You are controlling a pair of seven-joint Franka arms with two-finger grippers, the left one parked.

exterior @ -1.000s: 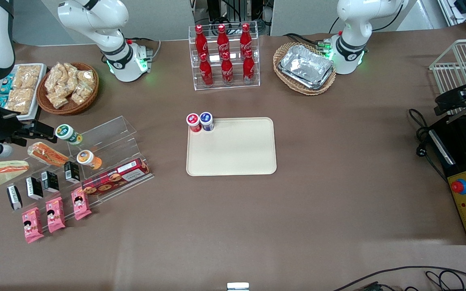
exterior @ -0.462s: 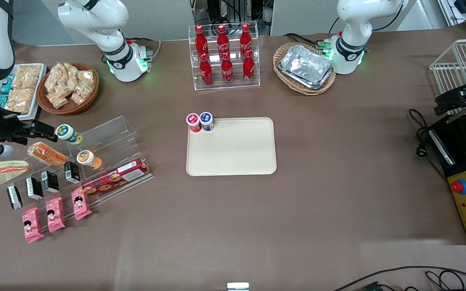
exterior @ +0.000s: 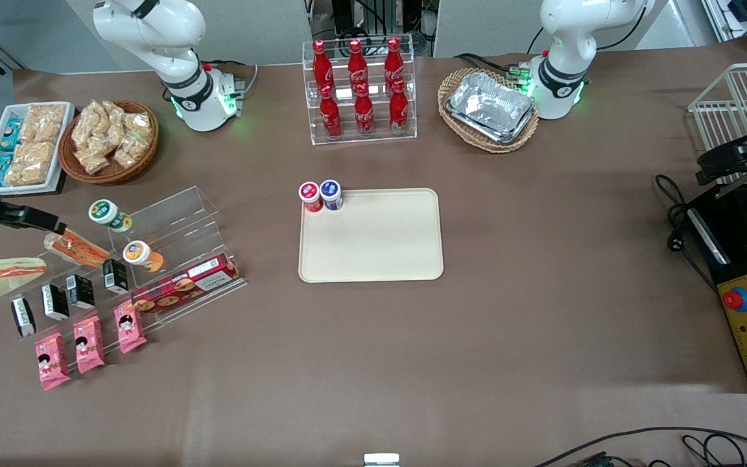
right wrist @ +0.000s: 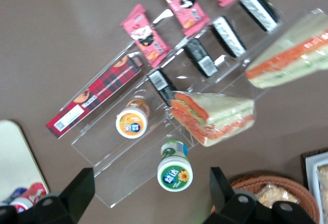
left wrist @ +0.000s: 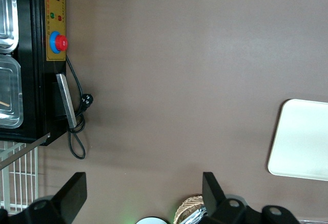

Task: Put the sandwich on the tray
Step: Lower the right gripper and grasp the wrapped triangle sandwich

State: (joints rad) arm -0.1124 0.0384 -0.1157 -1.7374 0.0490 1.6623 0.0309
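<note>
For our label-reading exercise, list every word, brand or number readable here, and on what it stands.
Red bottles: white script, too small to read.
Plaid box: label blurred.
Green-lidded jar, near the open tool: lid print unreadable.
No text can be read.

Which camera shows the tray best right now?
Front view: the whole tray shows, with two small jars at one corner. The left wrist view catches only one end; the right wrist view only a sliver. The open hand hovers above the acrylic stand, toward the working arm's end.
</note>
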